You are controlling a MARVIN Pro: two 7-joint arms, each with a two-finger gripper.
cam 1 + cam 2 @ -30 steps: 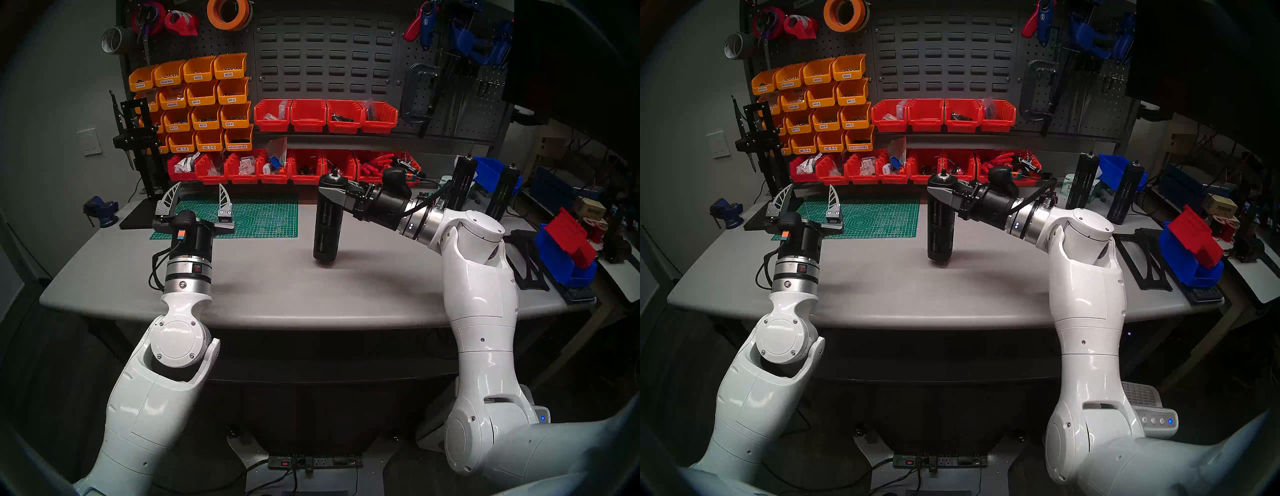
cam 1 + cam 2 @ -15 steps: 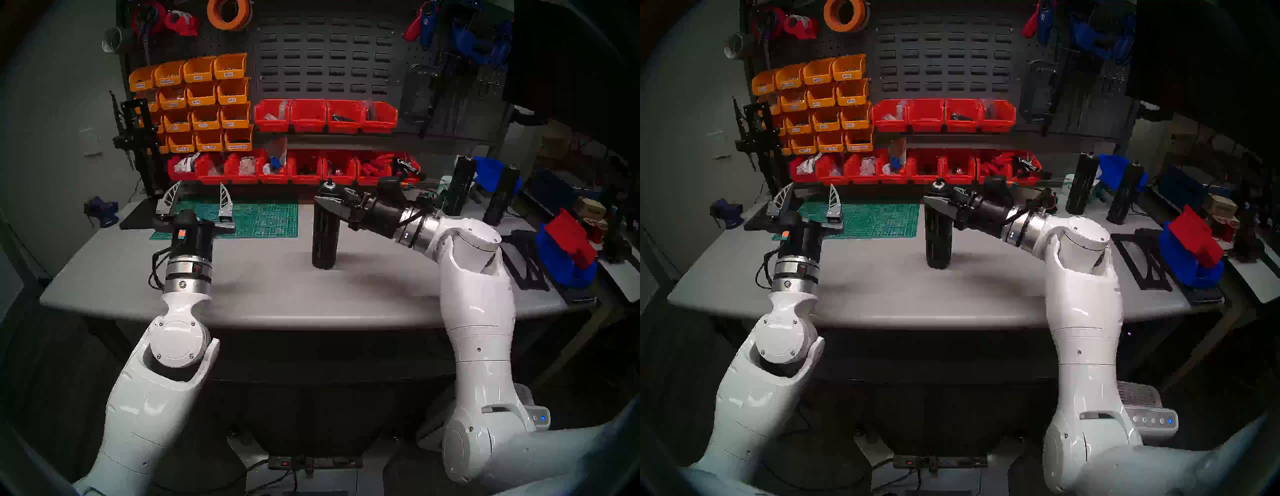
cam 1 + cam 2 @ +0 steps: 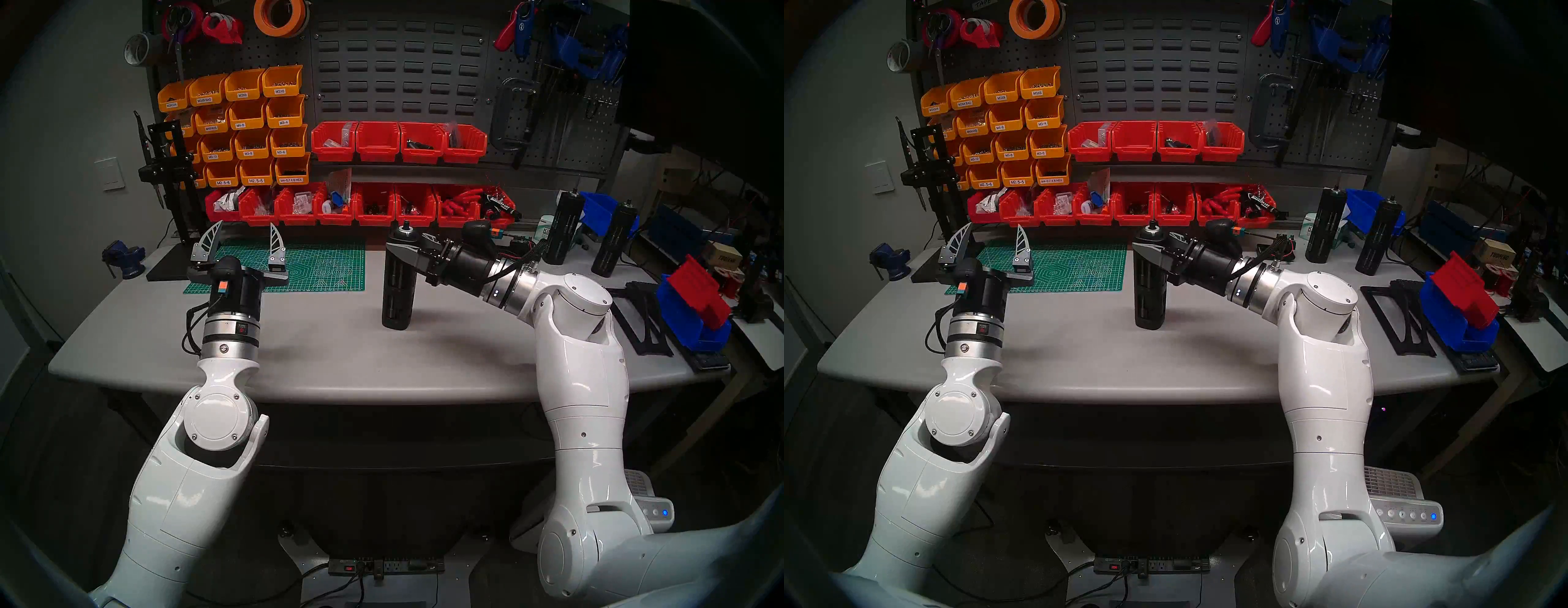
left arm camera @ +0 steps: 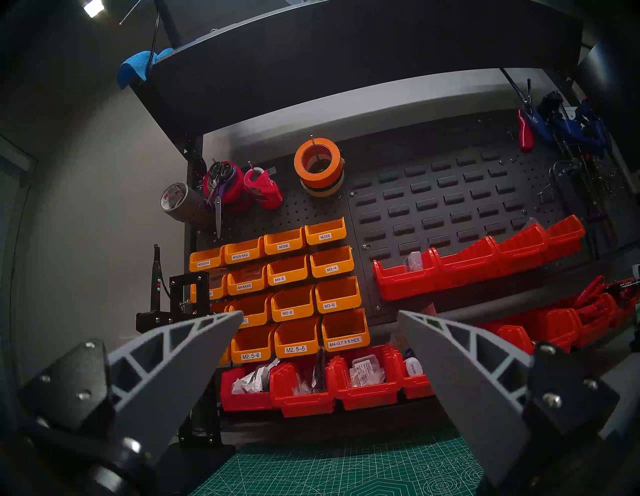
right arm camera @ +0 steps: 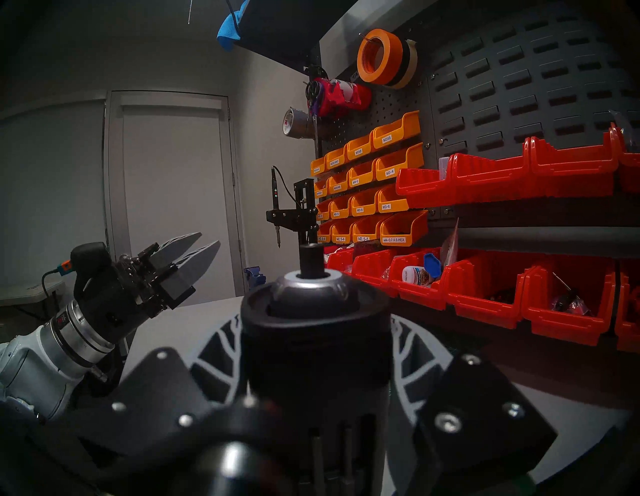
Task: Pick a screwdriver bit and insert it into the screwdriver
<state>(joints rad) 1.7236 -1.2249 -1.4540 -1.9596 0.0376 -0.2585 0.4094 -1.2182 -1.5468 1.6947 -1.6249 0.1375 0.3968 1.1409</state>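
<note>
A: Black and slotted, the screwdriver point(image 3: 398, 283) stands upright on the grey table point(image 3: 322, 352), just right of the green cutting mat point(image 3: 314, 267). Is it held?

B: Yes. The right gripper point(image 3: 403, 251) is clamped on its upper part, fingers against its sides. In the right wrist view the silver-ringed socket point(image 5: 313, 277) sits on top, with a short dark stub standing up from it.

A: And the other arm?

B: The left gripper point(image 3: 244, 242) hangs over the mat's left end, tilted upward, fingers point(image 4: 194, 341) spread wide with nothing between them.

A: The screwdriver bit?

B: I cannot tell whether that stub is it. Two more black cylinders point(image 3: 564, 227) stand well right of the mat.
</note>
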